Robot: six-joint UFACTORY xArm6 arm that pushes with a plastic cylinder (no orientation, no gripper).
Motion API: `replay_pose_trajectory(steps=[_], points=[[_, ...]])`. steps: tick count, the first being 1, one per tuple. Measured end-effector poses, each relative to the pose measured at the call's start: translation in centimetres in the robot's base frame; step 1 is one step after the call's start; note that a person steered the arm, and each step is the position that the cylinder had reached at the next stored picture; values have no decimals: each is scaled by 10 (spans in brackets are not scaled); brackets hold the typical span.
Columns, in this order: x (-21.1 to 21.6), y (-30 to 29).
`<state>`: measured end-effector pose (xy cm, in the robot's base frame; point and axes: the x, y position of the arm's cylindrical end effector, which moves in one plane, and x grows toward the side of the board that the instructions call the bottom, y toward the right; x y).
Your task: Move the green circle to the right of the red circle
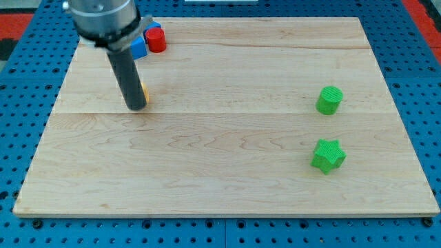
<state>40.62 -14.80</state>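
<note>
Camera view: the wooden worktop (227, 172) lay on a blue perforated base (14, 138), and my tip (137, 107) rested at the view's left, touching or just beside a small yellow block (145, 92) largely hidden behind the rod; the arm carried no hand, so there was nothing to clench or release. The green circle (329, 100) stood at the view's right, well apart from my tip, with the green star (328, 156) near it toward the view's bottom. The red circle (156, 39) sat at the view's top left, touching a blue block (140, 47) partly hidden by the arm.
</note>
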Motion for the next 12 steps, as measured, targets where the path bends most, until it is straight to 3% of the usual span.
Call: replay_pose_trajectory(steps=[1, 2, 3, 4, 5, 6, 7, 8, 9, 10, 11, 12], points=[[-64, -19], [-57, -10], [-37, 67], [-40, 202], [-72, 339], [-29, 422], [1, 353], [4, 250], [27, 297], [67, 305], [51, 224], [8, 167]])
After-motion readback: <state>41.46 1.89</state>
